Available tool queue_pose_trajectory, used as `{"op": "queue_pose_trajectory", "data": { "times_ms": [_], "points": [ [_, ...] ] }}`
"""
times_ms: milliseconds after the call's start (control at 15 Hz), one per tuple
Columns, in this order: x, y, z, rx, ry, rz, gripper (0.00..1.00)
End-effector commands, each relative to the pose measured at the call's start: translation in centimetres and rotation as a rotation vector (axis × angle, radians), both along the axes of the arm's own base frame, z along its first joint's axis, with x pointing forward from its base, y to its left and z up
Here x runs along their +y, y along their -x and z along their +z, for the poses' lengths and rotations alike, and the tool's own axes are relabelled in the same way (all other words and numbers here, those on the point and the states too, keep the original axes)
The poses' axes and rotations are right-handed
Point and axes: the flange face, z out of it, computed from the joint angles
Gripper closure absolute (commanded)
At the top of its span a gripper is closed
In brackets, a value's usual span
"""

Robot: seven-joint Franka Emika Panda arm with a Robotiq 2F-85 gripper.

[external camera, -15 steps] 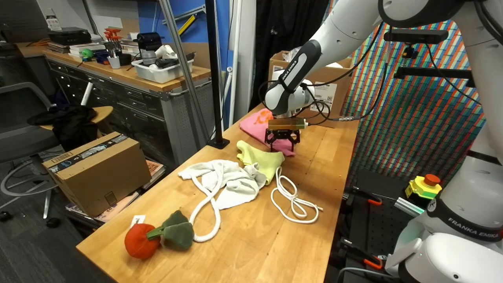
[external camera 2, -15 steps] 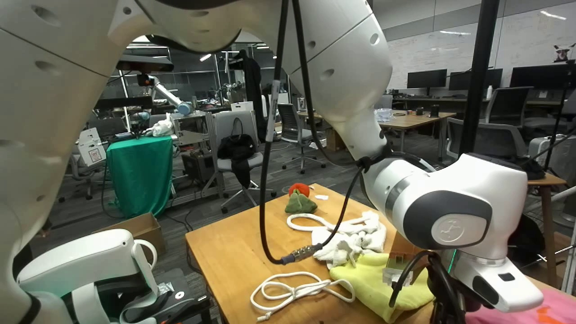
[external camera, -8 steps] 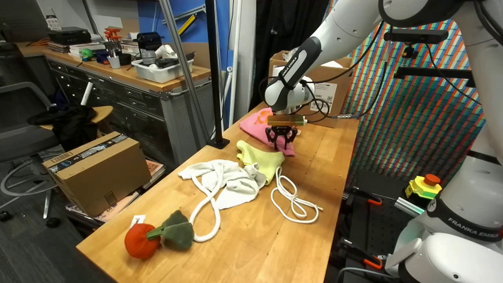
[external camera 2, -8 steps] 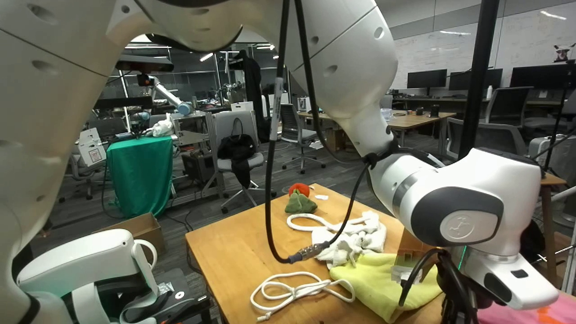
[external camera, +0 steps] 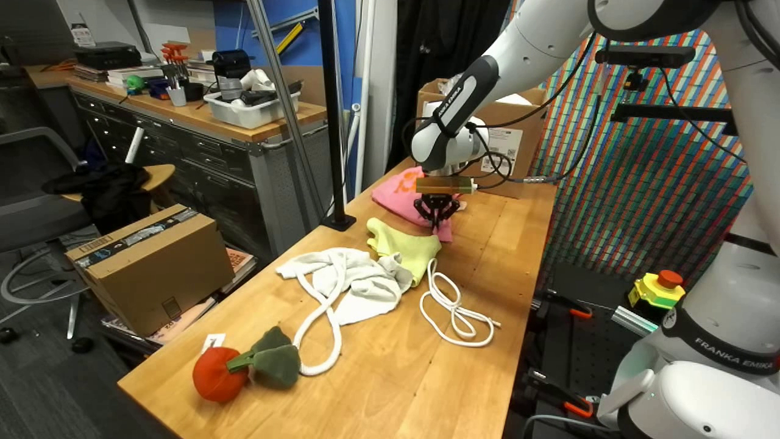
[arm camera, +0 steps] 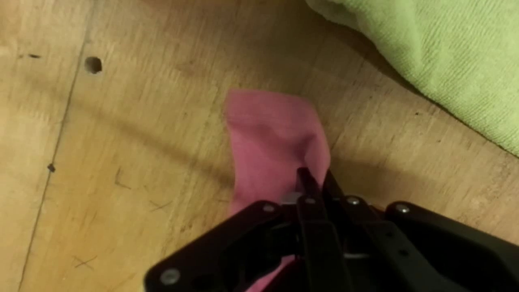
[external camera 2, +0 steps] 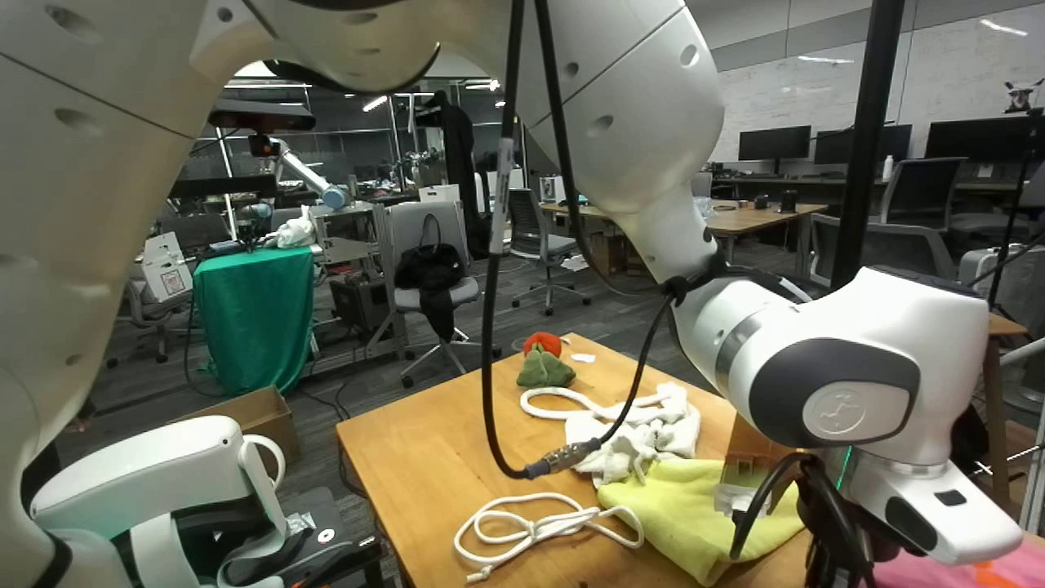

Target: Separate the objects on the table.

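My gripper (arm camera: 315,175) is shut on a fold along the edge of the pink cloth (arm camera: 269,142), whose end sticks out past the fingertips. In an exterior view the pink cloth (external camera: 396,198) lies at the far end of the table, partly behind the gripper (external camera: 436,229). A yellow-green cloth (external camera: 411,250) rests just in front, touching a whitish cloth (external camera: 372,286) with a thick white rope loop (external camera: 338,344) across it. A thin tied white rope (external camera: 454,309) lies beside them. A red plush (external camera: 219,375) and a green plush (external camera: 275,363) touch at the near end. Fingertips are out of view in an exterior view showing the wrist (external camera 2: 931,506).
A black pole (external camera: 332,122) stands at the table's edge beside the cloths. A large cardboard box (external camera: 518,134) sits behind the arm at the far end. A black cable (external camera 2: 490,367) loops down from the arm over the wooden table (external camera 2: 424,457).
The gripper's fingers have gone from wide apart to closed, pinching the pink cloth. The wrist has shifted slightly, and the cloth's near corner is bunched narrower. The other objects have not moved.
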Motion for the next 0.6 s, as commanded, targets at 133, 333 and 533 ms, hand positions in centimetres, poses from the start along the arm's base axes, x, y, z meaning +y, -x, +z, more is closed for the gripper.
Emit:
{"op": "queue_pose_trajectory", "data": {
  "times_ms": [133, 333, 533],
  "points": [
    [0.2, -0.7, 5.4, -0.088, 0.055, 0.066, 0.98],
    [0.1, -1.6, 11.8, -0.195, 0.131, 0.118, 0.98],
    [0.1, -1.5, 18.4, -0.319, 0.206, 0.154, 0.98]
  ]
}}
